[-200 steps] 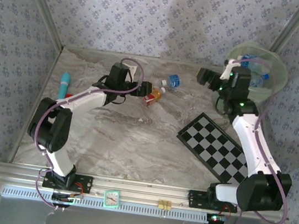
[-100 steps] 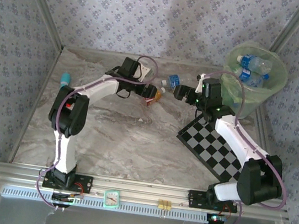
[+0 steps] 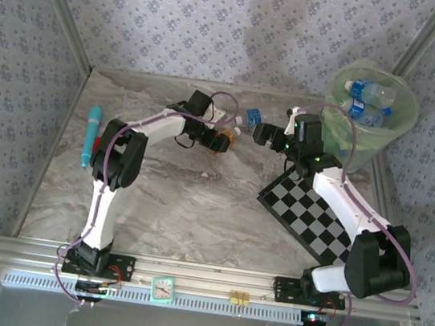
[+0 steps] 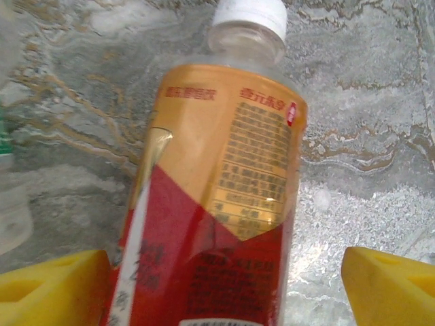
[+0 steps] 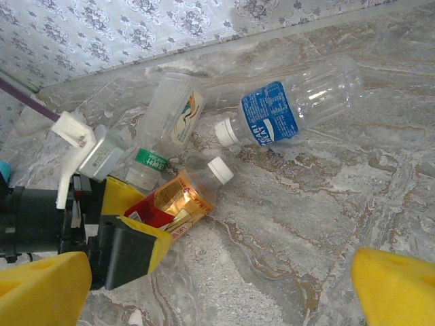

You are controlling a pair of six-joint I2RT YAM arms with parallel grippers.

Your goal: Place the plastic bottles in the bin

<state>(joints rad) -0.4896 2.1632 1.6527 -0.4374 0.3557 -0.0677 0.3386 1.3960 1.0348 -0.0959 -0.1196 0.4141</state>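
Note:
A red-orange labelled bottle (image 4: 217, 204) with a white cap lies on the marble table, between the yellow fingers of my left gripper (image 4: 224, 278). The jaws are open, with a gap on the right side. From above, the left gripper (image 3: 215, 136) reaches this bottle (image 3: 223, 138) at the back middle. A blue-labelled clear bottle (image 5: 292, 112) and a green-labelled clear one (image 5: 166, 129) lie just beyond. My right gripper (image 3: 261, 133) hovers open beside them, its jaws (image 5: 217, 299) empty. The pale-green bin (image 3: 393, 123) at the back right holds several bottles (image 3: 371, 94).
A black-and-white checkerboard (image 3: 312, 213) lies under the right arm. A turquoise tube (image 3: 92, 136) lies near the left wall. The two grippers face each other closely over the bottle cluster. Walls close the back and both sides.
My left arm stretched right until its jaws straddle the red-orange bottle, and they have narrowed. My right arm swung from the bin down to the bottles, then held still.

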